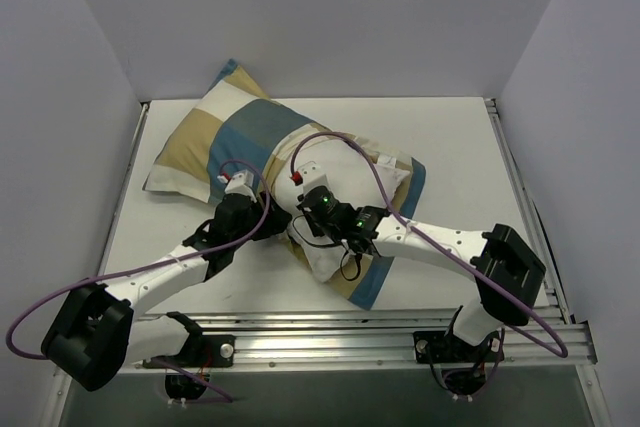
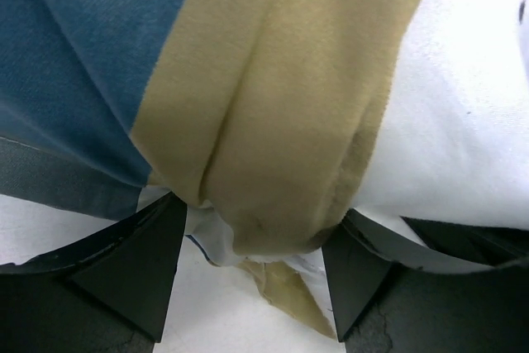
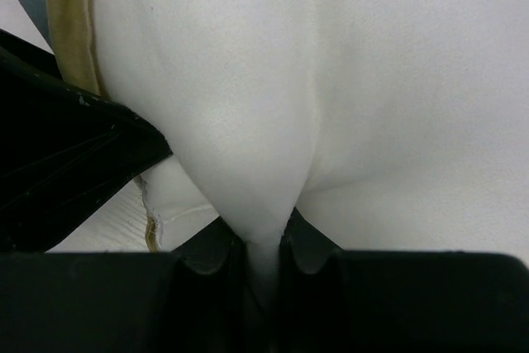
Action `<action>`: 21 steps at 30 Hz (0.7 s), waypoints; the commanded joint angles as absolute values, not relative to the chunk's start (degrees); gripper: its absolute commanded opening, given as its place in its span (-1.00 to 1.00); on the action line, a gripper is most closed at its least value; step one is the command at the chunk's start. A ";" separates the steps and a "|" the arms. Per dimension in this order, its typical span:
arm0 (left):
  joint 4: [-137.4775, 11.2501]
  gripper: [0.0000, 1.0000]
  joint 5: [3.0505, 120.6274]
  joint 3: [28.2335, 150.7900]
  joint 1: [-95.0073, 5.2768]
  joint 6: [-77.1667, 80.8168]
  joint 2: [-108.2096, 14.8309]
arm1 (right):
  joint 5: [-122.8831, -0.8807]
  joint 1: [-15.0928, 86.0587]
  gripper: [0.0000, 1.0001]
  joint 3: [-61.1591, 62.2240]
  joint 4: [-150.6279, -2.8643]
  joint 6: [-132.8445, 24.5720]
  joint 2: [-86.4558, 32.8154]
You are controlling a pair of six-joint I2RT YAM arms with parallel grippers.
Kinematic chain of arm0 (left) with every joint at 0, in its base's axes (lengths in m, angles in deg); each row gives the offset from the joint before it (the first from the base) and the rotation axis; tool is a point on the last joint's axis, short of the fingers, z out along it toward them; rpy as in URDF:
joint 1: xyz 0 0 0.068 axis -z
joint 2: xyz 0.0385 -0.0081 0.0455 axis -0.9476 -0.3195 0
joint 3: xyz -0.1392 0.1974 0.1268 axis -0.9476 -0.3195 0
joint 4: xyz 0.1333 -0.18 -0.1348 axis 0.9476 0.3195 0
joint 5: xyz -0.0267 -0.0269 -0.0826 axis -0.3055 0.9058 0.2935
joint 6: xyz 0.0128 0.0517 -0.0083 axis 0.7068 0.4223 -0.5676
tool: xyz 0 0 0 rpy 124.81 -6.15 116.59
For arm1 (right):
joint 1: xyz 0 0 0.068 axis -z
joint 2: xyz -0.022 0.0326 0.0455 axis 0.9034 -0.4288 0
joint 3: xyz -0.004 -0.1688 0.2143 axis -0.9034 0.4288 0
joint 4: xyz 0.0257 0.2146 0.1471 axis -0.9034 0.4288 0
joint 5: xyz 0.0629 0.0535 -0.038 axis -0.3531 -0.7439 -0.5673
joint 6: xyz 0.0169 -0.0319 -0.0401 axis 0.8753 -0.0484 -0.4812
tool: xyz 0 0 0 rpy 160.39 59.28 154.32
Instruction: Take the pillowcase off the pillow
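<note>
From above, the pillowcase is lying across the centre of the white bench, with the pillow poking out at lower centre. At the left wrist, the left hand is standing apart around a tan pillowcase fold. At the right wrist, the right hand is clamping white pillow fabric.

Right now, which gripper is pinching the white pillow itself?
The right gripper, shut on a fold of the plain white pillow; the left gripper straddles a tan fold of the pillowcase.
</note>
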State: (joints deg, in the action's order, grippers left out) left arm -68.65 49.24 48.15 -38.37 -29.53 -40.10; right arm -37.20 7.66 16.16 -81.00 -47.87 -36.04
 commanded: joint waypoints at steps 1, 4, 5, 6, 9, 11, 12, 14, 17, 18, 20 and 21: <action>-72.26 0.43 44.62 46.27 -38.41 -31.33 -39.84 | -37.72 7.48 -1.00 17.01 -79.98 -46.45 -32.05; -72.09 0.39 43.30 44.42 -38.58 -31.68 -39.40 | -37.01 7.92 -1.00 17.63 -79.80 -46.36 -30.56; -72.08 0.36 42.69 44.15 -38.76 -31.68 -39.31 | -36.93 8.01 -1.00 17.63 -79.54 -46.27 -29.77; -72.26 0.33 42.33 43.89 -38.93 -31.60 -39.40 | -36.93 8.01 -1.00 17.63 -79.36 -46.19 -29.33; -72.35 0.27 40.93 44.15 -39.63 -31.16 -40.27 | -37.37 8.10 -1.00 17.54 -78.75 -46.10 -27.83; -72.78 0.23 41.01 44.24 -40.16 -31.07 -40.71 | -36.93 8.01 -1.00 17.54 -78.31 -46.01 -26.69; -73.05 0.22 41.18 44.32 -40.16 -31.07 -40.80 | -36.75 8.10 -1.00 17.63 -78.13 -46.01 -26.34; -73.84 0.21 41.10 44.24 -40.25 -31.16 -41.07 | -36.40 8.01 -1.00 18.07 -77.87 -45.92 -25.63; -74.37 0.20 40.92 43.80 -40.43 -30.98 -40.63 | -35.44 8.18 -1.00 18.60 -77.61 -45.75 -24.84; -74.46 0.19 40.83 43.54 -40.60 -30.89 -40.11 | -35.08 8.27 -1.00 18.95 -77.61 -45.57 -24.58; -74.55 0.17 40.83 42.48 -40.87 -30.89 -39.49 | -34.73 9.23 -1.00 19.39 -77.61 -44.87 -23.61; -74.72 0.15 40.83 42.22 -40.95 -30.98 -39.14 | -34.73 9.50 -1.00 19.65 -77.61 -44.61 -23.26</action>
